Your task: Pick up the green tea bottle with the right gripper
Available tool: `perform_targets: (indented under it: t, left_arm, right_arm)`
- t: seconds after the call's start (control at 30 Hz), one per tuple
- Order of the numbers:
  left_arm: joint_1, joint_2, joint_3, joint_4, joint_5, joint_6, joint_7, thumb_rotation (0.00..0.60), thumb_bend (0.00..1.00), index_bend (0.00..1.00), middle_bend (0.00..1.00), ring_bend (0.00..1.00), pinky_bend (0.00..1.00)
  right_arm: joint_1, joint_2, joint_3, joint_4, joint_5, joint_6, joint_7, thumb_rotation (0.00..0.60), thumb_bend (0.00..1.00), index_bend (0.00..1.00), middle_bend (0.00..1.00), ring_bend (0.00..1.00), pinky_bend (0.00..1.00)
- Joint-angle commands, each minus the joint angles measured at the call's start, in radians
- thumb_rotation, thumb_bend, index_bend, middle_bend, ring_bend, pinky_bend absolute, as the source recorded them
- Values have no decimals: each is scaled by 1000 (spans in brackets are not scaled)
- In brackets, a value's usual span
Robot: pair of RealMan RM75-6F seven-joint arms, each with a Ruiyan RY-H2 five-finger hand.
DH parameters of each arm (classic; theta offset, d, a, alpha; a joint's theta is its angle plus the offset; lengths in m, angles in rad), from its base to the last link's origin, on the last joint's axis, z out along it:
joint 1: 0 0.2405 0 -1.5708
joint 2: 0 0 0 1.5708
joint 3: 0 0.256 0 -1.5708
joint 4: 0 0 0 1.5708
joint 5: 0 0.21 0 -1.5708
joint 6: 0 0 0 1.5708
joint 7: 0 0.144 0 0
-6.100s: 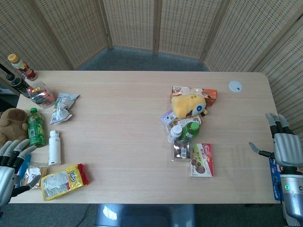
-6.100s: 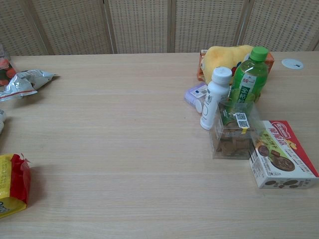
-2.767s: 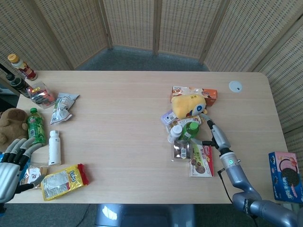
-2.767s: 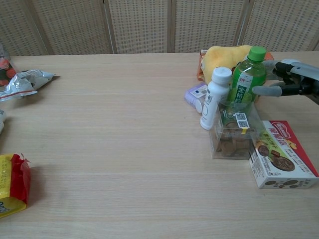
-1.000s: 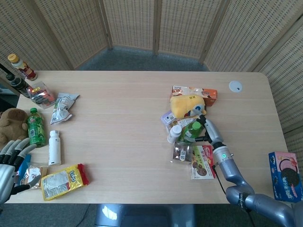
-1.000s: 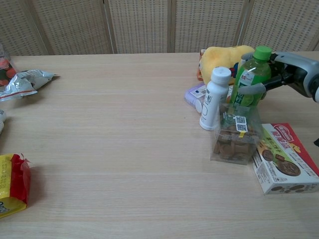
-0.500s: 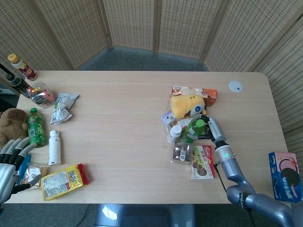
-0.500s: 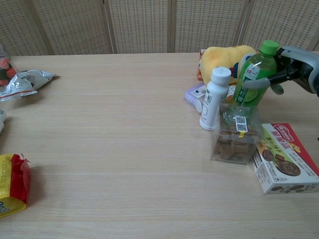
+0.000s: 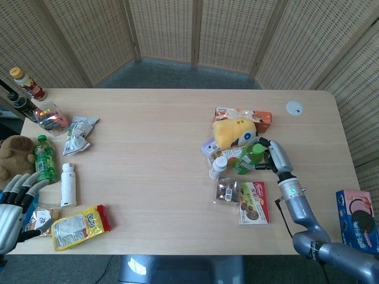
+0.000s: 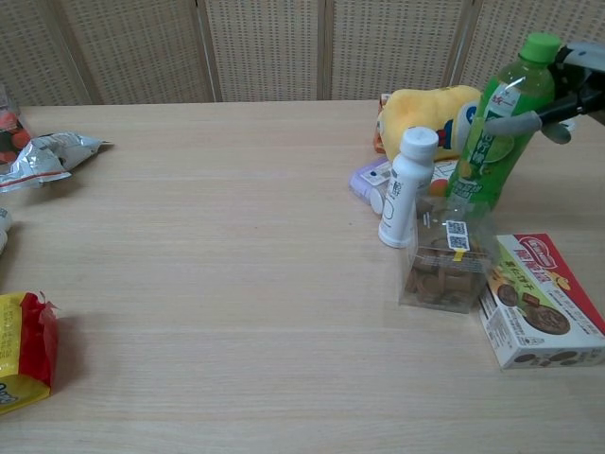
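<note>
The green tea bottle (image 9: 251, 155) (image 10: 495, 132), with its green cap and green label, leans cap-right and is raised beside the yellow plush toy (image 9: 235, 131) (image 10: 423, 108). My right hand (image 9: 274, 157) (image 10: 581, 95) grips it from the right, a grey finger wrapped across its label. In the chest view the bottle's base hangs just above the clear snack box (image 10: 442, 260), and only part of the hand shows at the right edge. My left hand (image 9: 12, 207) hovers open off the table's front left corner, holding nothing.
A white bottle (image 9: 218, 167) (image 10: 402, 189), the clear snack box (image 9: 228, 190) and a biscuit box (image 9: 254, 202) (image 10: 539, 301) crowd the spot below the bottle. A second green bottle (image 9: 42, 158), a white bottle (image 9: 68, 184) and a yellow bag (image 9: 80, 226) lie far left.
My right hand has lifted the green tea bottle up and to the right, away from the white bottle and clear box. The left hand has barely moved.
</note>
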Motion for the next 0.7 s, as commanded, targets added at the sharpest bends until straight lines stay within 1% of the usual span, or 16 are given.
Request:
perform_targets:
  t: [0.03, 0.3, 0.7]
  left_arm:
    - [-2, -2, 0, -1, 2, -2, 3, 600, 219, 160, 85, 0, 0]
    - [2, -9, 5, -1, 14, 5, 7, 600, 220, 160, 85, 0, 0]
    - [22, -14, 19, 12, 28, 31, -3, 600, 221, 160, 85, 0, 0]
  right_arm:
    - [0, 45, 17, -50, 4, 7, -18, 600, 107, 445, 886, 844, 839]
    - [18, 138, 71, -171, 36, 15, -83, 600, 107, 445, 886, 844, 840]
    - [73, 260, 157, -341, 87, 18, -198, 600, 107, 456, 898, 856, 839]
